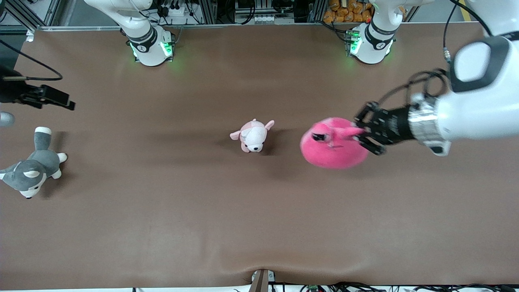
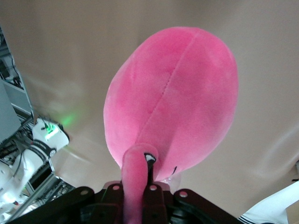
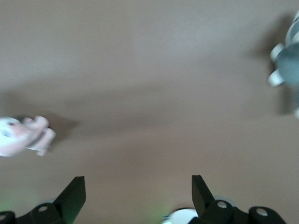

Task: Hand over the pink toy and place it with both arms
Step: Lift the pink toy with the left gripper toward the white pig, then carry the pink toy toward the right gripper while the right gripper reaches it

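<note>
The pink toy [image 1: 333,147] is a round hot-pink plush that hangs in the air over the table, toward the left arm's end. My left gripper [image 1: 364,138] is shut on one floppy ear of it. In the left wrist view the toy [image 2: 173,102] hangs from the ear clamped in that gripper [image 2: 140,189]. My right gripper [image 1: 61,101] is open and empty, held over the table's edge at the right arm's end. In the right wrist view its fingers [image 3: 138,189] stand wide apart with bare table between them.
A small pale pink-and-white puppy plush [image 1: 253,136] lies mid-table beside the pink toy; it also shows in the right wrist view [image 3: 23,135]. A grey-and-white husky plush [image 1: 30,170] lies at the right arm's end, below the right gripper, and shows in the right wrist view [image 3: 287,60]. The brown table [image 1: 202,223] is bare nearer the camera.
</note>
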Motion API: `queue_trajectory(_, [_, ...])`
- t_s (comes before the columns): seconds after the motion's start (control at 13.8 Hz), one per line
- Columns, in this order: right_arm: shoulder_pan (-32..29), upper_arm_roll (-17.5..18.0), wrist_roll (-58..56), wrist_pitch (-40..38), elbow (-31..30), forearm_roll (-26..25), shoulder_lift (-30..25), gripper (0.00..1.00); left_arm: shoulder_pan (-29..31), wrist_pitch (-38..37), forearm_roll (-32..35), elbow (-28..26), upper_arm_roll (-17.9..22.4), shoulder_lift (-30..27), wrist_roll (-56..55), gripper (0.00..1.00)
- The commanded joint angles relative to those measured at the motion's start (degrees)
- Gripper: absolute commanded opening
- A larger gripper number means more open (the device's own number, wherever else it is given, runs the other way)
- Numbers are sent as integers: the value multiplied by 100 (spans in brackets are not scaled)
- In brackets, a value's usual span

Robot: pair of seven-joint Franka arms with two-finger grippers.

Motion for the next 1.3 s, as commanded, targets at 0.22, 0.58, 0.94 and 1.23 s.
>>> queue_trajectory(0.22, [899,4,4838,-38,119,1293,87,100,-1158,750,114,332,41,-48,-1717,0])
queue_trajectory(0.58, [1937,4,7646,506,128,1303,297,100,-1694,1787,114,332,41,-30,-2396,0])
queue_trajectory(0.94, [2650,4,9258,1639,172,1312,605,100,-1906,2044,114,323,24,-39,-2554,0])
queue_trajectory(1.23, [2826,13,10574,1982,689,1513,1000,100,-2125,2070,114,323,32,5,-2545,0])
